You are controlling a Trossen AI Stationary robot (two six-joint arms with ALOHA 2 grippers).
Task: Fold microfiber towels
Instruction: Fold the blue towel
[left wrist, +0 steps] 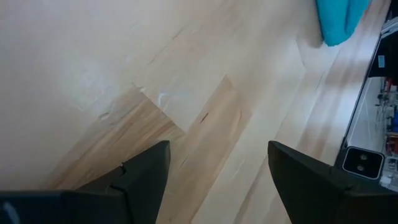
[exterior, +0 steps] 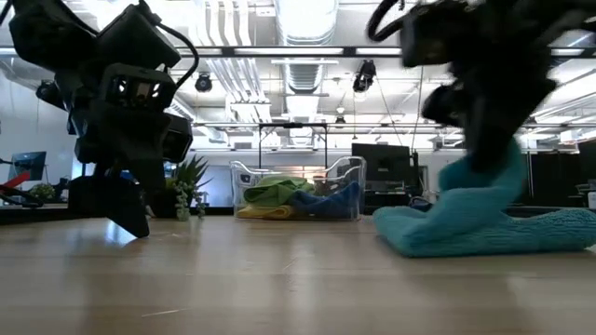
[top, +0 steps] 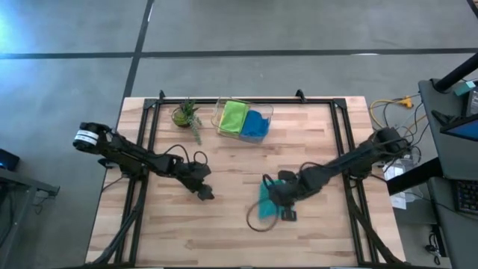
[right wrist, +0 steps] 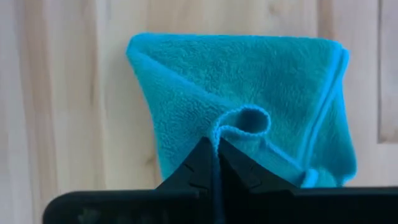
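A teal microfiber towel (top: pixel 266 200) lies bunched on the wooden table, right of the middle, with one part drawn up in a peak (exterior: pixel 495 177). My right gripper (right wrist: pixel 217 144) stands above it, shut on that part. My left gripper (top: pixel 203 191) hovers open over bare wood left of the middle, with nothing between its fingers (left wrist: pixel 149 168); the teal towel (left wrist: pixel 339 18) lies well beyond them. A lime green towel (top: pixel 233 114) and a dark blue towel (top: pixel 256 124) lie in the clear bin (top: pixel 221 125). A yellow towel (exterior: pixel 263 212) shows at the bin's bottom in the low view. My right gripper pinches a curled-over edge of the teal towel (right wrist: pixel 239 127) between its two fingertips. The fingers come from above, pointing steeply down. The pinched part is raised in a peak, while the rest of the towel (exterior: pixel 531 233) lies on the table.
The clear bin with the other towels stands at the table's far edge, near the middle. A small potted plant (top: pixel 187 113) stands to its left. Bare wood lies between the two grippers and along the near edge.
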